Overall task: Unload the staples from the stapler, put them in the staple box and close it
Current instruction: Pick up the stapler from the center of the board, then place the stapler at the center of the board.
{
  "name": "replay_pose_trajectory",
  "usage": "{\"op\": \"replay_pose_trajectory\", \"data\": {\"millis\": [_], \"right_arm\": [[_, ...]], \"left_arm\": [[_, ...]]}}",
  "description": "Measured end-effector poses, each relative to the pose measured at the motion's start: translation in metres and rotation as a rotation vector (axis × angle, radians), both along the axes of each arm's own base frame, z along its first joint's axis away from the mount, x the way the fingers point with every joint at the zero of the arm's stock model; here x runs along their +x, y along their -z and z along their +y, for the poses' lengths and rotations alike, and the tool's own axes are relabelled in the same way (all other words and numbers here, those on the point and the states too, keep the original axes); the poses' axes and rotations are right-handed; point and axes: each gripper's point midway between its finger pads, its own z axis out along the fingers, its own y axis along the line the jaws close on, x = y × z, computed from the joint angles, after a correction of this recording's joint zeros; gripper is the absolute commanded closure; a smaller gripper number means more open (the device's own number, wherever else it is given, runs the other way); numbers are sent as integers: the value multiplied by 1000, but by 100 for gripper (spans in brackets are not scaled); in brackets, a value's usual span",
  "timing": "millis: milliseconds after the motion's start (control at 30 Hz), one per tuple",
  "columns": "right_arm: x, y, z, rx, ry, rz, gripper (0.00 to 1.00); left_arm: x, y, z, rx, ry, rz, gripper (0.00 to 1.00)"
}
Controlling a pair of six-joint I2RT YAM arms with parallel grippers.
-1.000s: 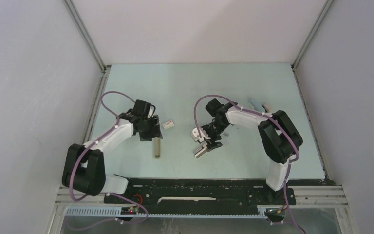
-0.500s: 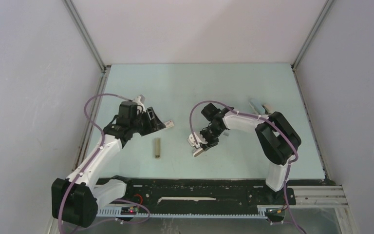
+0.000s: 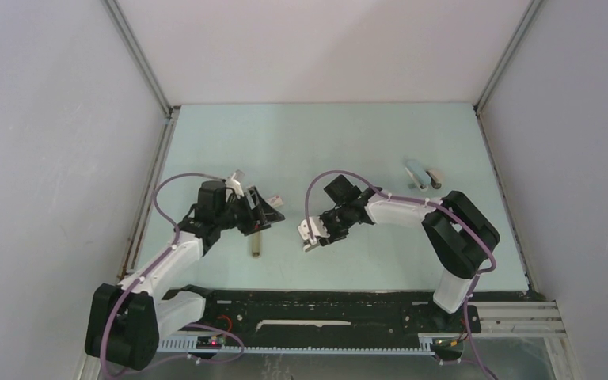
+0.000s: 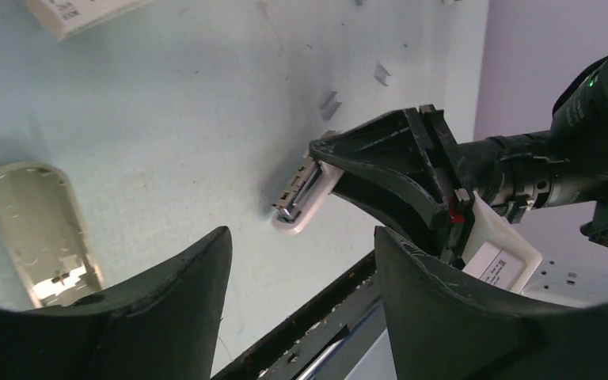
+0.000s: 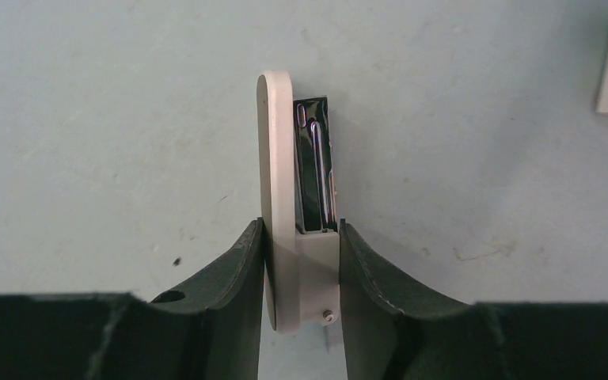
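Staples [image 4: 330, 104]: a few tiny grey strips are lying loose on the table, near the stapler.
Stapler [image 5: 277, 198]: white, and it is showing its chrome magazine [image 5: 314, 166] alongside the body. I cannot tell whether any staples are sitting inside.
Right gripper [image 5: 301, 237]: both fingers are clamping the stapler's rear end, low over mid-table.
Left gripper [image 4: 301, 241]: it is gaping wide and gripping nothing, hovering near a beige stapler cover [image 4: 38, 229].
White box [image 4: 79, 12]: it is lying near the left gripper.
Table [image 3: 324, 142]: pale green, and it is looking scuffed.
Room: plain white walls [image 3: 324, 47] are closing in three sides.
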Motion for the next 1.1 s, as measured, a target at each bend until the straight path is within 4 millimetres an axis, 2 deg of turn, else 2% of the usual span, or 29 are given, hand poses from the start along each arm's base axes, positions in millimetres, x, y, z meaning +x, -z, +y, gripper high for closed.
{"op": "replay_pose_trajectory", "data": {"millis": [200,467,867,1000,1100], "right_arm": [[16,-15,17,45,70,-32,82],[42,-59,51,158,122,-89,84],[46,-82,68,209,150,-87,84],[48,-90,73,224,159,-88,84],[51,-95,75,233,168,-93,84]], "left_arm": [[0,-1,-11,-81,30,-14,27],[11,-5,-18,-132,33,-39,24],[18,-6,-22,-161,26,-50,27],[19,-4,-23,-169,19,-41,34],[17,0,-23,-173,11,-18,51]]}}
